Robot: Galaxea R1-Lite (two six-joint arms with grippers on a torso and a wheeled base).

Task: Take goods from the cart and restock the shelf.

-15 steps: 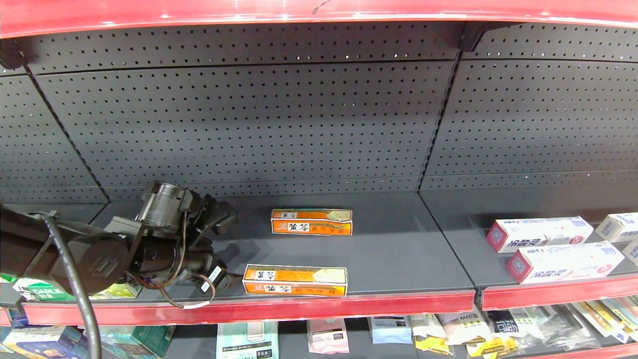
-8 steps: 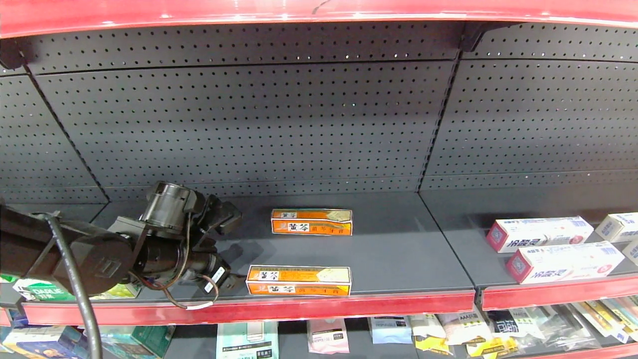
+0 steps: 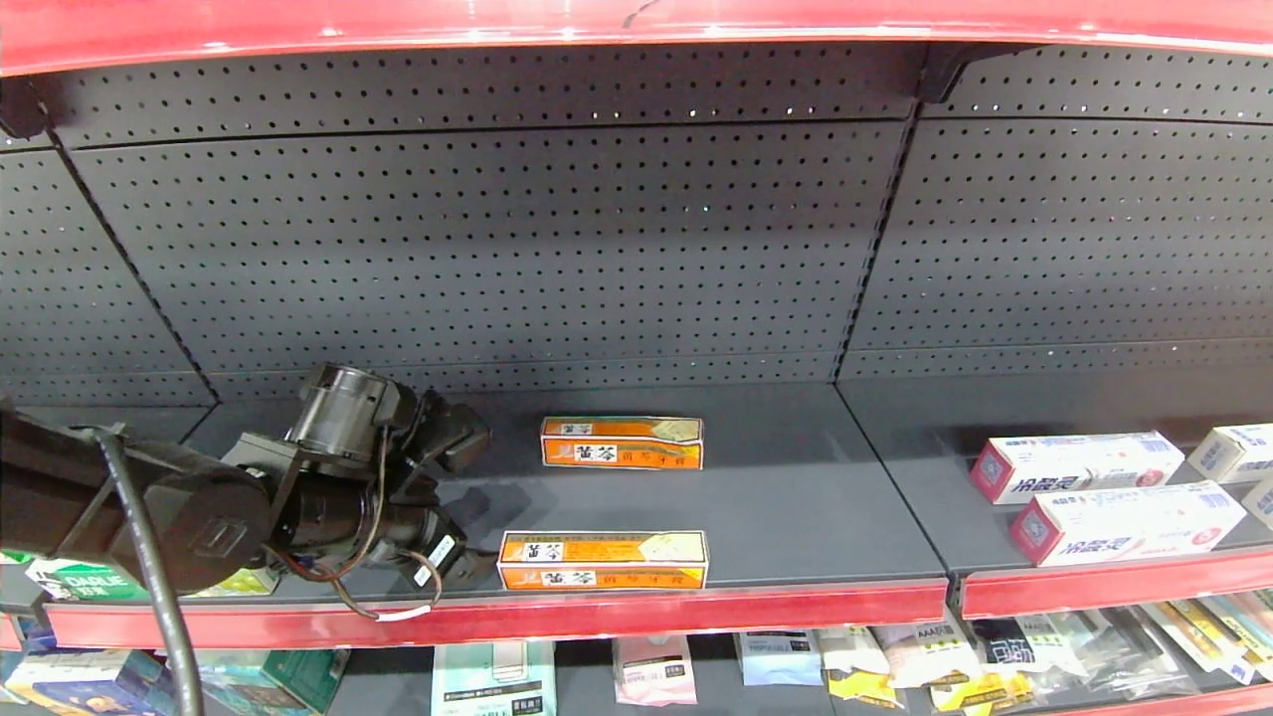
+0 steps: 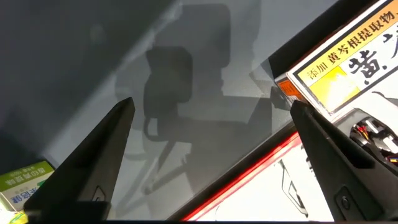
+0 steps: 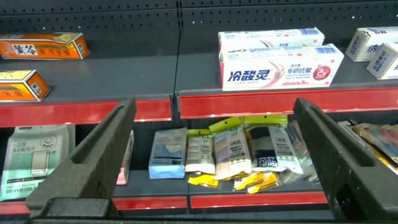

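Note:
Two orange boxes lie on the dark shelf (image 3: 796, 497): one near the back (image 3: 622, 442), one along the front edge (image 3: 603, 560). My left gripper (image 3: 475, 502) is open just left of the front box, with one finger by the box's left end and the other farther back. In the left wrist view, the left gripper (image 4: 211, 106) spreads wide over bare shelf, and the front box (image 4: 348, 62) is beside one finger. My right gripper (image 5: 214, 106) is open and holds nothing, facing the shelf from a distance. Both orange boxes (image 5: 40, 45) (image 5: 22, 84) appear beyond it.
White toothpaste boxes (image 3: 1079, 464) (image 3: 1124, 522) lie on the adjoining shelf to the right. A green box (image 3: 70, 579) sits behind my left arm. Hanging packets (image 5: 236, 152) fill the lower shelf. A pegboard wall backs the shelf, and a red-edged shelf is overhead.
My left gripper has shifted slightly to the right, and the front orange box has slid a little to the right along the shelf edge.

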